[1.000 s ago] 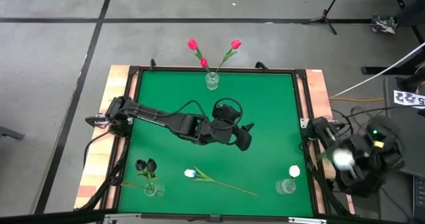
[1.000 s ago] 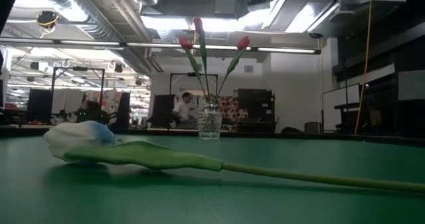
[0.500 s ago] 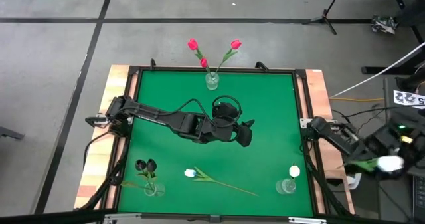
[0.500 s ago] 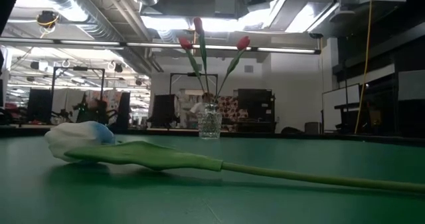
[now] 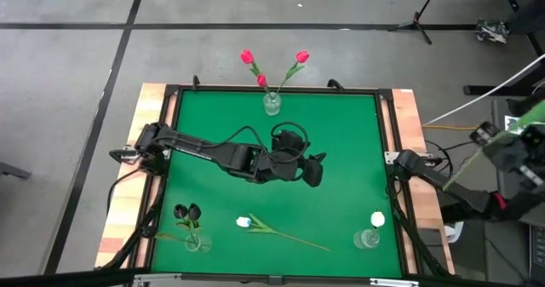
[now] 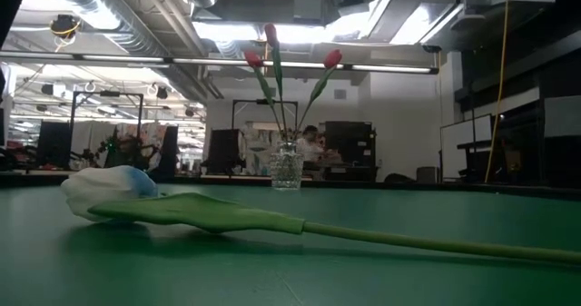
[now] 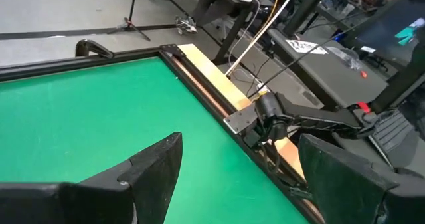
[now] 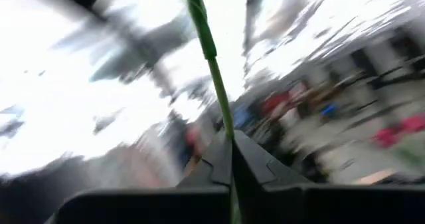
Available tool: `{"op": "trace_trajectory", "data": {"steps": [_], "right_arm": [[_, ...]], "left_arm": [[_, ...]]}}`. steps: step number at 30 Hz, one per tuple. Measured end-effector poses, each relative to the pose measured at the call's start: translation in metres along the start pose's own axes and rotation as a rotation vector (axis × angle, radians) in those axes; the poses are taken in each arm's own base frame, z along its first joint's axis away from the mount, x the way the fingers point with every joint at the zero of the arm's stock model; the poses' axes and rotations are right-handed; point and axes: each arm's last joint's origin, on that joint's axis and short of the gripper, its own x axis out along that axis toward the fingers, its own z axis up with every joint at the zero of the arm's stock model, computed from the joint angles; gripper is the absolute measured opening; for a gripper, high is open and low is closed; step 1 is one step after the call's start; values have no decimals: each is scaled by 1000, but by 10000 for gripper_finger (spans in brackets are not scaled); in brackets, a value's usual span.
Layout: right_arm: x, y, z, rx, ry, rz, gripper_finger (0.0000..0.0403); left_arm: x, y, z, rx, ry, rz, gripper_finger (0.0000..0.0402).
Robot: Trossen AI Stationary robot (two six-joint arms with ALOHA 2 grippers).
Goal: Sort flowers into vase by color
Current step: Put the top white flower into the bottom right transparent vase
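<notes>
Stem (image 8: 214,78) rises straight from between the closed fingertips of the right gripper (image 8: 231,159), pinched there; the arm is off the table's edge, and this flower's head, probably white, is out of view. Swinging like this, the thin stem could slip or whip loose. The left gripper (image 7: 236,177) hovers mid-table, fingers spread, empty. A white tulip (image 5: 244,222) lies on the green mat (image 5: 341,134) below it, near the white-flower vase (image 5: 367,238).
</notes>
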Motion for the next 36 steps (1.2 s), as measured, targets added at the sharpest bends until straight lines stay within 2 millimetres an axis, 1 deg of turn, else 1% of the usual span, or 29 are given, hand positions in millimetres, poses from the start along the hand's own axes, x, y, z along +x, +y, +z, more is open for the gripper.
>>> {"op": "trace_trajectory", "data": {"steps": [3,5,7,8,10,12,14,16,18,20,22,25,27,31,34,36], "right_arm": [[-2,12,4,9,-200,-141,0],[-1,26,6,-66,-336,-169,0],[6,40,4,-161,-419,-167,0],[13,44,1,-186,-422,-164,0],[29,46,-5,-222,-360,-163,0],[45,39,-10,-181,-317,-212,0],[59,32,-11,-170,-299,-247,0],[69,34,-10,-204,-327,-236,0],[76,41,-7,-251,-364,-196,0],[86,41,5,-268,-388,-157,0],[98,33,23,-223,-359,-131,0],[119,14,56,-141,-259,-121,0],[134,6,76,-100,-183,-89,0],[167,-7,115,-100,-62,-18,0],[190,-19,137,-111,23,-1,0],[201,-24,147,-131,73,10,0]], "left_arm": [[-3,0,4,-2,-2,-2,294],[-8,-1,7,6,-5,-11,294],[-12,-1,11,24,-9,-18,294],[-15,-2,13,39,-10,-23,294],[-21,-2,17,65,-12,-31,294],[-29,-1,21,102,-2,-29,294],[-36,1,26,115,6,-21,294],[-40,4,30,128,16,-8,294],[-44,7,33,143,24,3,294],[-48,9,36,166,27,5,294],[-53,11,41,188,31,7,294],[-61,14,48,209,35,12,294],[-62,16,50,215,38,17,294],[-65,21,55,242,45,33,294],[-65,26,60,248,49,52,294],[-67,30,63,262,61,69,294]]}}
